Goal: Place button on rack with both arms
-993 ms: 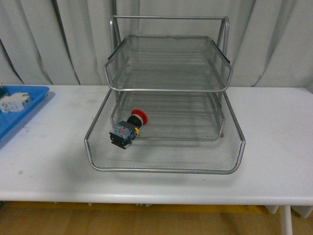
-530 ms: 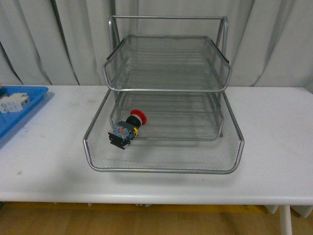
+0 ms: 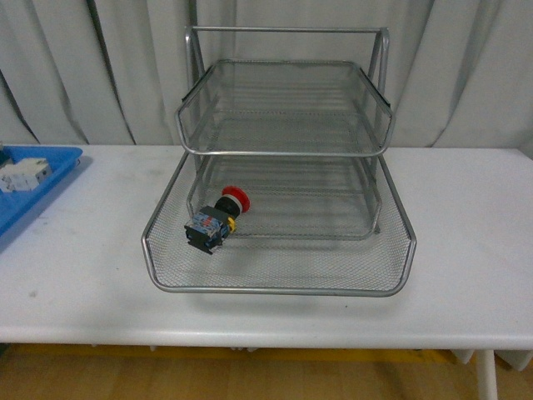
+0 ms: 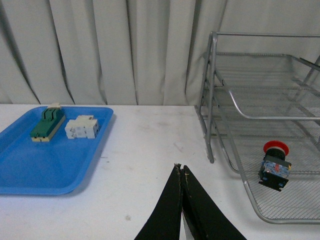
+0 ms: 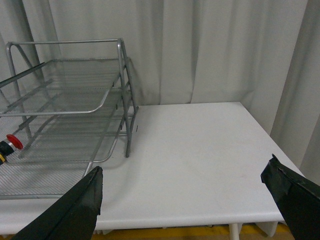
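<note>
On the table [image 3: 466, 250], the rack [image 3: 279, 291] holds the button [image 3: 218, 218] in its lowest tier, lying tilted near the front left, its red cap over the tier's mesh. Leftward, a blue tray [image 4: 55, 170] carries a green switch block [image 4: 47, 123] and a white block [image 4: 82, 127]. Between tray and rack hangs the left hand [image 4: 181, 169], fingers pressed together, apart from the button; the right hand [image 5: 184, 170], spread wide, sits beyond the rack's right side.

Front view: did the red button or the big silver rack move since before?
Hardly anything. The silver wire-mesh two-tier rack, the red-capped push-button switch and the flat blue plastic tray all sit slightly further left than in the oldest picture, together, so probably the view shifted. The button still lies in the rack's bottom tier, untouched.
</note>
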Robot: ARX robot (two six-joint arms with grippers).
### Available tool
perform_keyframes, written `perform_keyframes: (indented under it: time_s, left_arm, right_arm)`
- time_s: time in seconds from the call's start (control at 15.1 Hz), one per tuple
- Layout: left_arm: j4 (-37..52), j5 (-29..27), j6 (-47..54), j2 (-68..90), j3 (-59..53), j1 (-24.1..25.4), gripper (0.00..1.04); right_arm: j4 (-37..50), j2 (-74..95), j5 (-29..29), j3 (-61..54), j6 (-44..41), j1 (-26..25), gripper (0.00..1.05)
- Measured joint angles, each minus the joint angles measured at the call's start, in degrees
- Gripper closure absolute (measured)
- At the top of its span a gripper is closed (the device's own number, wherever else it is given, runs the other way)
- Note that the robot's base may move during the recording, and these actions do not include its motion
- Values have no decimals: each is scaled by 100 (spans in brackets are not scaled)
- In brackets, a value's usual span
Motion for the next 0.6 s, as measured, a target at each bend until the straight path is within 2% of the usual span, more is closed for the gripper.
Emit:
perform_keyframes:
  time_s: [0.6]
  left_arm:
    - [-1963, 0, 2, -2122, -48, 0, 103]
  right_arm:
    - [0, 0, 0, 0, 0, 0, 6]
